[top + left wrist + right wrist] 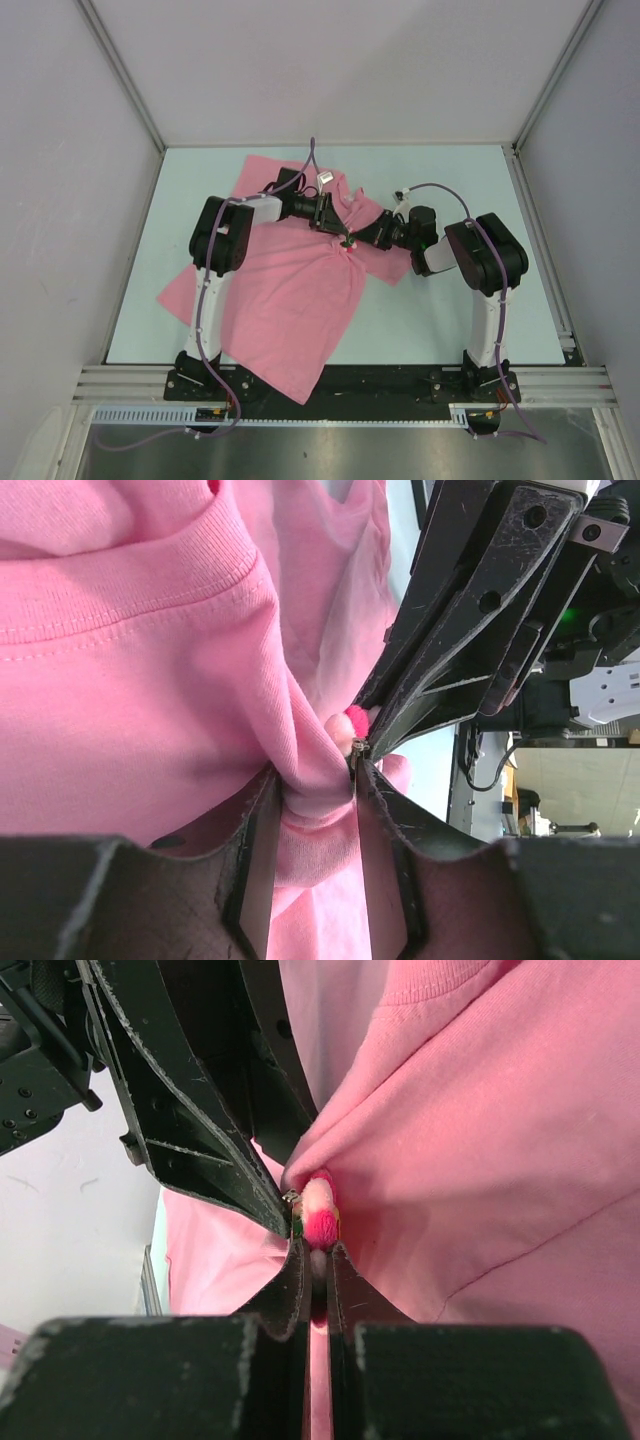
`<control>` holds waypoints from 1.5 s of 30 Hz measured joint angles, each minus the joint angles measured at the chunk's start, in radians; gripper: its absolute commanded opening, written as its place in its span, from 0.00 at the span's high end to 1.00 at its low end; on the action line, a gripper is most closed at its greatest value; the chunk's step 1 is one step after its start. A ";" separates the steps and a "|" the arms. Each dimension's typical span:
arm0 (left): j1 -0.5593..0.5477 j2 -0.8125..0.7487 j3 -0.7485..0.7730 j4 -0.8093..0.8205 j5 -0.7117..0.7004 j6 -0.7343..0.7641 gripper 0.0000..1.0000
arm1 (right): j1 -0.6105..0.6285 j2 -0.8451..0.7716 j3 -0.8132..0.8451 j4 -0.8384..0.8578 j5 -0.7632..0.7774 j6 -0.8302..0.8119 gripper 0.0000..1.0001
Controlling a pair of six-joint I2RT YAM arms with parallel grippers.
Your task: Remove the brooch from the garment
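While the tabletop (450, 310) carries the pink garment (290, 300) across the middle of the frame, the left gripper (315, 790) pinches a fold of it in its jaws, and the right gripper (316, 1260) squeezes its jaws on the little brooch (318, 1210) there.

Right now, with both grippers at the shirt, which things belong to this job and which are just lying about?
In the job: the brooch, pinched by the right gripper; the garment, bunched in the left gripper.
Just there: the table; the purple cables; the white label at the collar.
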 measured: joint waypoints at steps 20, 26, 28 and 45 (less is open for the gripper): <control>0.009 -0.014 0.004 -0.062 -0.040 -0.018 0.40 | 0.011 0.007 0.033 -0.093 0.024 -0.020 1.00; 0.020 -0.144 -0.047 -0.126 -0.188 -0.050 0.67 | 0.010 0.005 0.035 -0.123 0.041 -0.019 0.97; 0.018 -0.205 -0.100 -0.126 -0.249 -0.072 0.72 | 0.010 0.004 0.036 -0.127 0.044 -0.017 0.91; -0.106 -0.272 -0.250 -0.056 -0.508 -0.170 0.93 | 0.011 -0.001 0.043 -0.176 0.072 -0.014 0.60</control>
